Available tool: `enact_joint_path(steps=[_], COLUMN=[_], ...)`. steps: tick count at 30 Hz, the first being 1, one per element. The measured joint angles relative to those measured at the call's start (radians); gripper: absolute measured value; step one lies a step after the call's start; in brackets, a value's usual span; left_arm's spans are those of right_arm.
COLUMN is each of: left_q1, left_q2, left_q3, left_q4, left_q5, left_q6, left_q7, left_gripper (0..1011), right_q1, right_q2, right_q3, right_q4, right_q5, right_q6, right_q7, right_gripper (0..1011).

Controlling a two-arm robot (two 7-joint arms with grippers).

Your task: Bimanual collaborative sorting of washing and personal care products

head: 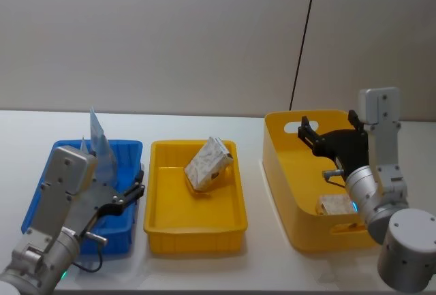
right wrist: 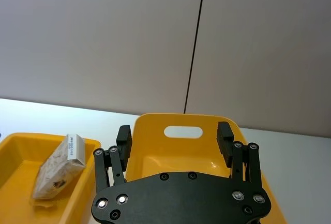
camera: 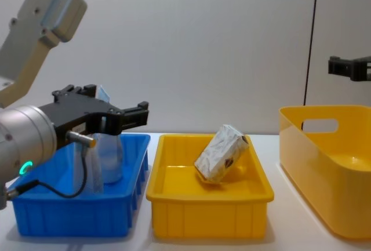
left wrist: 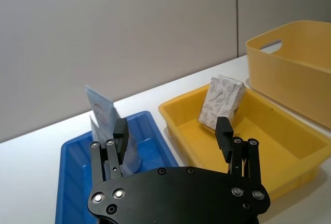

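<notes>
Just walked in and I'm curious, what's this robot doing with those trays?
It's sorting toiletries. The left gripper hovers open over the blue tray, where pouches stand. The right gripper hangs open over the yellow tub, which holds one wrapped block. A second block leans in the yellow tray between them. Nothing is gripped.

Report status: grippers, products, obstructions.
Left gripper open at blue tray with pouches. Right gripper open over yellow tub, wrapped block inside. Second block tilted in yellow tray. No obstruction.
</notes>
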Motion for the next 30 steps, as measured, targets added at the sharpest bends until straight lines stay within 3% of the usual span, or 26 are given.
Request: enact_joint_path(steps=[14, 30], left_q1=[0.009, -0.055], left_q2=[-0.036, -0.086], left_q3=[-0.056, -0.088], left_q4=[0.018, 0.141], left_q5=[-0.029, -0.036], left_q6=[0.087, 0.128], left_q7=[0.055, 0.079], left_gripper=[1001, 1001], right_q1=[-0.007, -0.009], right_q2=[-0.002, -0.003], right_q3=[0.002, 0.003], right_q4=[-0.011, -0.014], right_q5=[0.014, 0.019], right_q6=[-0.017, -0.022], right_q7=[0.024, 0.032], right_gripper=[1004, 1004])
